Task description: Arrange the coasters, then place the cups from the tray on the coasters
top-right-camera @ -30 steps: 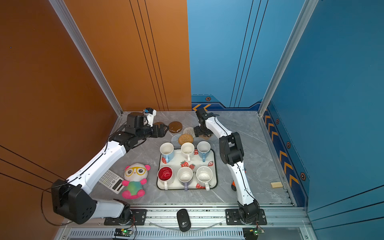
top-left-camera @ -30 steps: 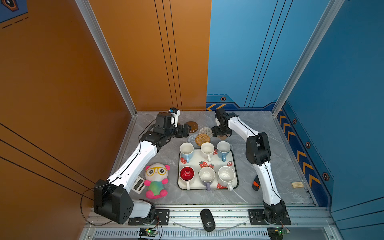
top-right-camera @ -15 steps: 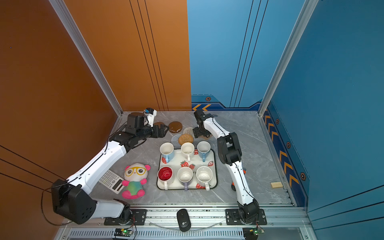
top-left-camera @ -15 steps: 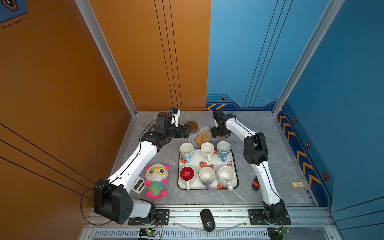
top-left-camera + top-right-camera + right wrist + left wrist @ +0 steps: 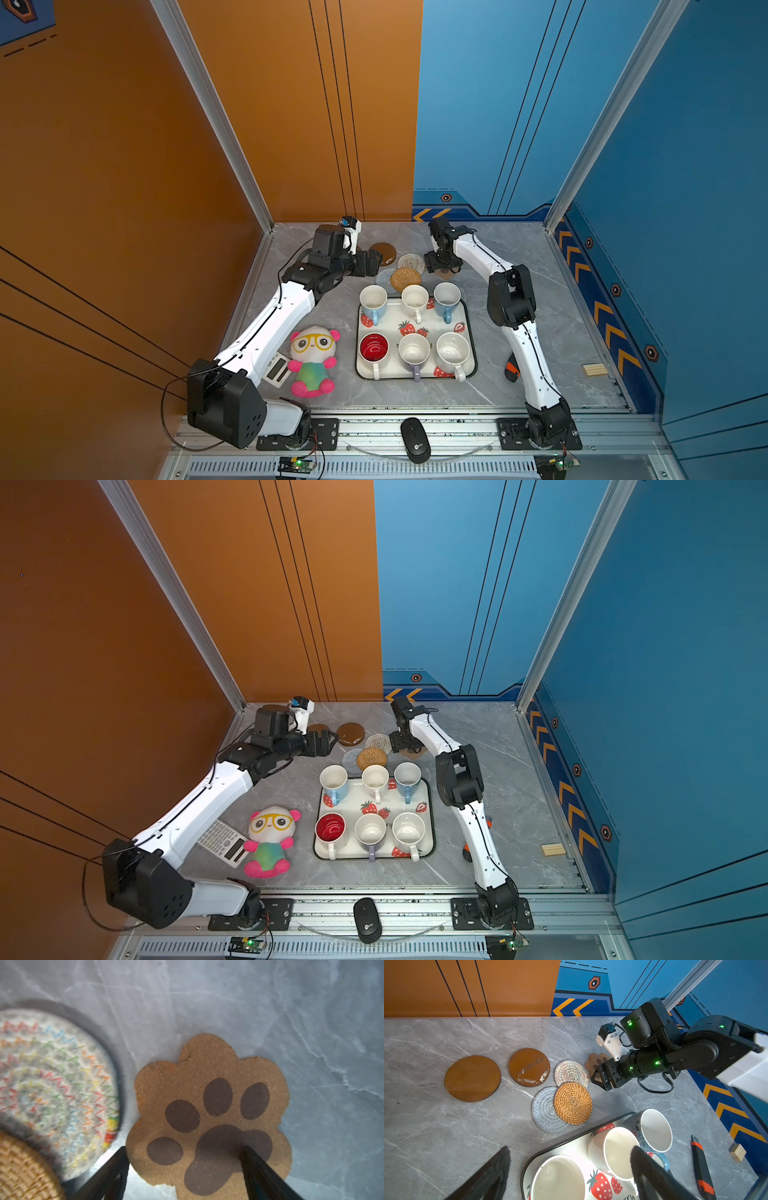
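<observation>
Right gripper low over the table, paw coaster [image 5: 207, 1068] seen whole only from right wrist

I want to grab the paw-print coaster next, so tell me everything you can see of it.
The paw-print coaster is a thin tan mat with a grainy, cork-like surface, a lobed outline and dark grey-brown toe and palm pads printed on top. It lies flat on the grey marble table, beside the whitish woven coaster but apart from it. The right gripper hangs open over its edge; whether a finger touches it cannot be told.
</observation>
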`<state>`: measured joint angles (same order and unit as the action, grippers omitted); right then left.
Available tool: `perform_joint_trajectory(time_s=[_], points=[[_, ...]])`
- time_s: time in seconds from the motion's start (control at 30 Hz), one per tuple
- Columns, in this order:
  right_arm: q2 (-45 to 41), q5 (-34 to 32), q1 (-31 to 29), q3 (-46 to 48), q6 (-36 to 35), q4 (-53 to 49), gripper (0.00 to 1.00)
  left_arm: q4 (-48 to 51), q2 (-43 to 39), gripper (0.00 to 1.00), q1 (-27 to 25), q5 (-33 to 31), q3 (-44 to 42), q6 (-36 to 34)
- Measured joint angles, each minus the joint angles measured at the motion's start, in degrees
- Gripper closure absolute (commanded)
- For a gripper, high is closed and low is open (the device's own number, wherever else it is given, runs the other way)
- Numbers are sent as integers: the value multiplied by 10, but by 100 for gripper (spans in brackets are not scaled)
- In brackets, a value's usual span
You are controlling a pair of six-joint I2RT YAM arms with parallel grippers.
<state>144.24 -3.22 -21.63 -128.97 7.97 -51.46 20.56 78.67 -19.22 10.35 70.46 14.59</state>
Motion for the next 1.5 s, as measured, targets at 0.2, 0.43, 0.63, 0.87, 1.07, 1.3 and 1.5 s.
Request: perform_joint_trajectory(time_s=[0.2,0.43,0.63,0.87,1.07,1.3,1.5], points=[[0,1,26,0,12,0,21,3,0,9,-4,-3,5,-2],[0,2,52,-1,16,0,21,6,0,9,-4,-8,7,-2],[0,16,73,-2,31,0,22,12,0,9,-7,-11,13,-2],[0,29,92,-2,46,0,22,18,0,9,-10,-14,13,-4],[0,33,104,-2,60,0,22,20,0,9,-15,-18,13,-11],[-3,30,116,3,67,0,22,23,0,9,-15,-26,13,-13],[-5,30,124,6,71,1,22,29,-3,9,-17,-28,13,-15]])
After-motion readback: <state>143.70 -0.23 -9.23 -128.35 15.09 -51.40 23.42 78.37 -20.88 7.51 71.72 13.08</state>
